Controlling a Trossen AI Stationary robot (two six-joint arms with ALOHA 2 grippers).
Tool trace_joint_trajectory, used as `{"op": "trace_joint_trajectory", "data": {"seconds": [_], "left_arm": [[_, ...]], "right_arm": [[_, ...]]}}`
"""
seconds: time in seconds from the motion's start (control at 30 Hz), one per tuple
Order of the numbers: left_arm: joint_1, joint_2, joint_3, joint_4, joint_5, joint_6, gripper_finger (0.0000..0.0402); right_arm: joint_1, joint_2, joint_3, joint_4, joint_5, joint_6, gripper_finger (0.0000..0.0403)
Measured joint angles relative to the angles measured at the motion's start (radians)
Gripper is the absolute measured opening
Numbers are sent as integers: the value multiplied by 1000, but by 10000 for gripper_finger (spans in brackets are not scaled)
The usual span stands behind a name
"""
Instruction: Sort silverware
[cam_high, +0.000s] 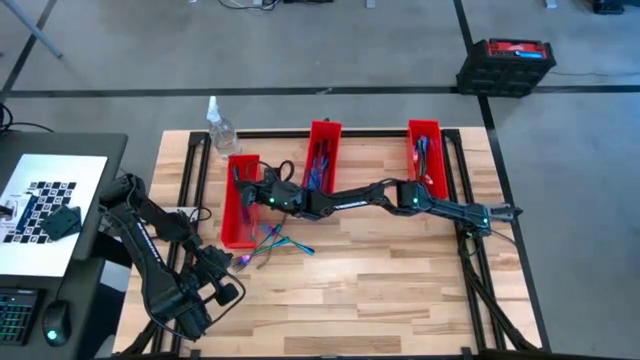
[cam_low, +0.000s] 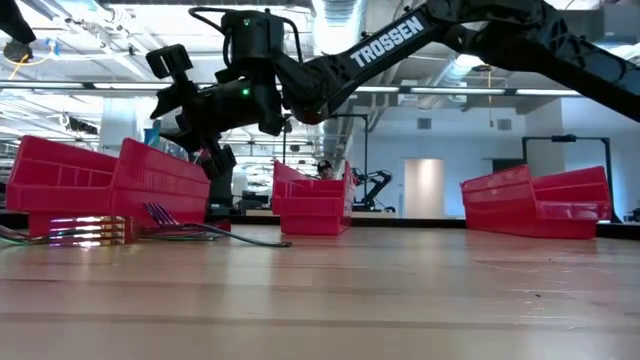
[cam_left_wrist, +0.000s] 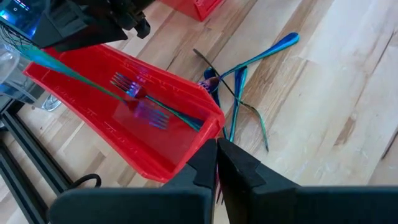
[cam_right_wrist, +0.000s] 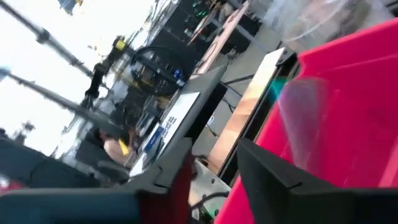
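Silverware (cam_high: 272, 240) lies loose on the table just beside the left bin (cam_high: 240, 200), where I have my right gripper (cam_high: 258, 190) over forks (cam_left_wrist: 140, 102) already dropped there, grip unreadable, while my left gripper (cam_high: 222, 288) waits nearby, pinched shut.

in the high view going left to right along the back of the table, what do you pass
Clear bottle → left red bin with the right gripper over it → middle red bin → right red bin.
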Motion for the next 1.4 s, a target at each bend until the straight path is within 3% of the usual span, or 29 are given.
{"op": "trace_joint_trajectory", "data": {"seconds": [0.23, 0.43, 0.5, 0.67, 0.9, 1.3, 1.4], "left_arm": [[0, 0, 0, 0, 0, -1, 0], [0, 0, 0, 0, 0, 0, 0], [0, 0, 0, 0, 0, 1, 0], [0, 0, 0, 0, 0, 15, 0], [0, 0, 0, 5, 0, 17, 0], [0, 0, 0, 50, 3, 48, 0], [0, 0, 0, 51, 3, 49, 0]], "right_arm": [[8, -79, -2, -79, -322, -390, 173], [95, -240, 0, -603, -359, -834, 178], [133, -273, 0, -814, -359, -907, 176], [193, -251, -1, -1151, -357, -920, 163], [181, -153, -2, -1146, -240, -912, 137], [105, -133, -3, -1176, -231, -822, 133], [114, -135, -57, -1120, -241, -820, 133]]}}
